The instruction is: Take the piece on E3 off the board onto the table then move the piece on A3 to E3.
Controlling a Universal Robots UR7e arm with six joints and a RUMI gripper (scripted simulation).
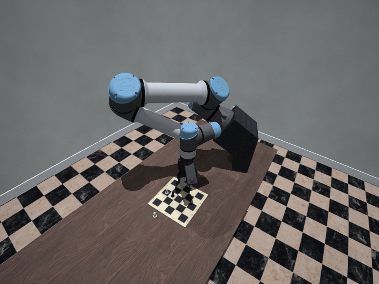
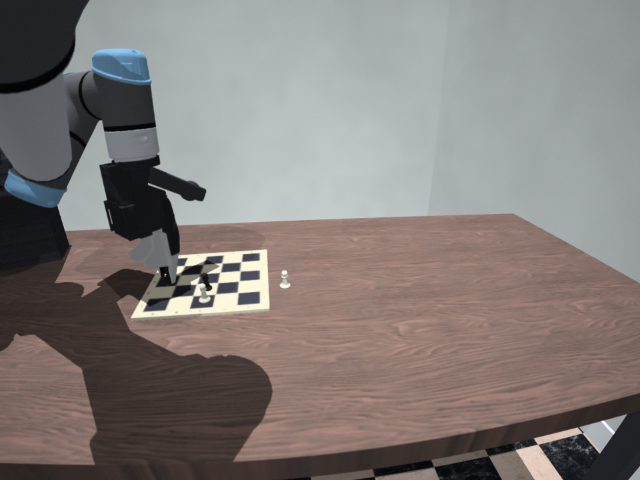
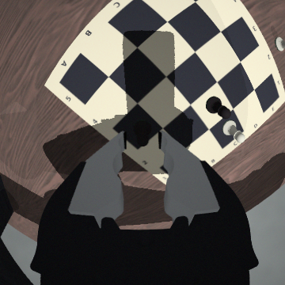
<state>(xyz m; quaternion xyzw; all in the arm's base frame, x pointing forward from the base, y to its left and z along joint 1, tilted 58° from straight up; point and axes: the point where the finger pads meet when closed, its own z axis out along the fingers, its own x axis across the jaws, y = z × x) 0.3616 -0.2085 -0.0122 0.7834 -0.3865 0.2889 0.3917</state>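
Observation:
The board lies on the table. A black pawn stands on A3 in the arm's shadow. My gripper is low over A3, its fingers partly open on either side of this pawn, with gaps showing in the wrist view. In the top view the fingers hide the pawn. E3 is a dark square with no piece on it. A white pawn stands upright on the table beside the board, off the E side.
A white pawn stands on C1. Another black pawn stands on C2 beside it. The dark robot base is at the far end of the table.

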